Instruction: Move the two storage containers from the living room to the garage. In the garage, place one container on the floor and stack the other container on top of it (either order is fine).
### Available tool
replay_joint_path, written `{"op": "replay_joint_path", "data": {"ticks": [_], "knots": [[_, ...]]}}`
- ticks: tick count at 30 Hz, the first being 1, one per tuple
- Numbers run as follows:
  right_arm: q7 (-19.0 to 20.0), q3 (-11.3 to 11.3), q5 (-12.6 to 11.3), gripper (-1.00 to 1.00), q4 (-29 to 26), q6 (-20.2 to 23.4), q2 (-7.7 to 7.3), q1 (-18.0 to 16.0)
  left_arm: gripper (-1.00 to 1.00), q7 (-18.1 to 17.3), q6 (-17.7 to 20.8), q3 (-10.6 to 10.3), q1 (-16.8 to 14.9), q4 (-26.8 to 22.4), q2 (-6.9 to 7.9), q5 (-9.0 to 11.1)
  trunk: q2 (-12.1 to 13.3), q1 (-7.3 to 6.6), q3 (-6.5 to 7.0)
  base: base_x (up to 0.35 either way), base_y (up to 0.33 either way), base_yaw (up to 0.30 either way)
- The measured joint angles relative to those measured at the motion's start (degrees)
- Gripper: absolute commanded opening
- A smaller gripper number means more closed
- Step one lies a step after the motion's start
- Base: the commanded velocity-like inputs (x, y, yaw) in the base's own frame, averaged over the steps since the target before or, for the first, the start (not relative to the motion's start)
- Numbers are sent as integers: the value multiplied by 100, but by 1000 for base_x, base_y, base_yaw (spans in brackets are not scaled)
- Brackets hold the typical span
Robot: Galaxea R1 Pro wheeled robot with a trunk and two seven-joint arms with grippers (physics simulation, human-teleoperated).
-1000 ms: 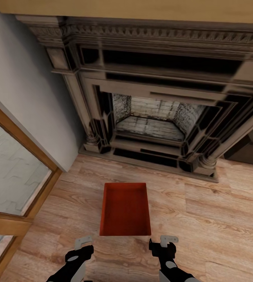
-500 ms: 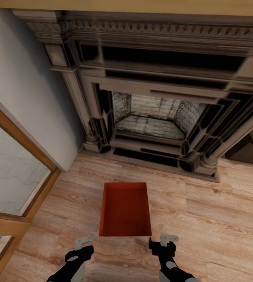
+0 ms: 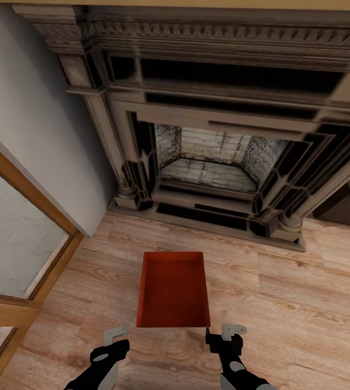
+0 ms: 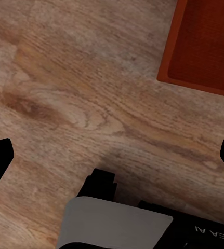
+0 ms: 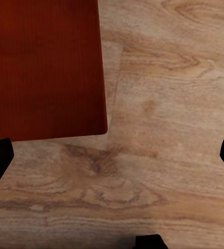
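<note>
We are at the first pickup in the living room. One orange-red rectangular storage container [image 3: 173, 291] lies open-side up on the light wood-plank floor [image 3: 283, 303], in front of the ornate dark fireplace surround [image 3: 218, 124]. Our left tool [image 3: 111, 345] and right tool [image 3: 225, 340] hover just beside its near corners, both spread wide and empty. We judge the next move calls for lowering both arms and closing on the near wall or side walls.
</note>
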Motion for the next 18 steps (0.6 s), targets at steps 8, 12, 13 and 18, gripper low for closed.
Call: {"op": "replay_joint_path", "data": {"ticks": [8, 12, 13, 18], "knots": [[1, 1, 24, 100, 0, 5, 12, 1, 100, -7, 2, 0, 0, 2, 6, 1, -321, 176, -144, 0, 0, 0], [1, 0, 17, 100, 0, 10, 15, -2, 100, -5, -5, 0, 1, -2, 4, 1, -482, 264, -216, 0, 0, 0], [1, 0, 17, 100, 0, 11, 15, -1, 100, -6, -5, 0, 1, -1, 5, 0, -522, 286, -233, 0, 0, 0], [0, 1, 33, 100, 0, -1, 15, 0, 100, -8, -23, 0, 2, -5, 1, 6, -722, 395, -323, 0, 0, 0]]}}
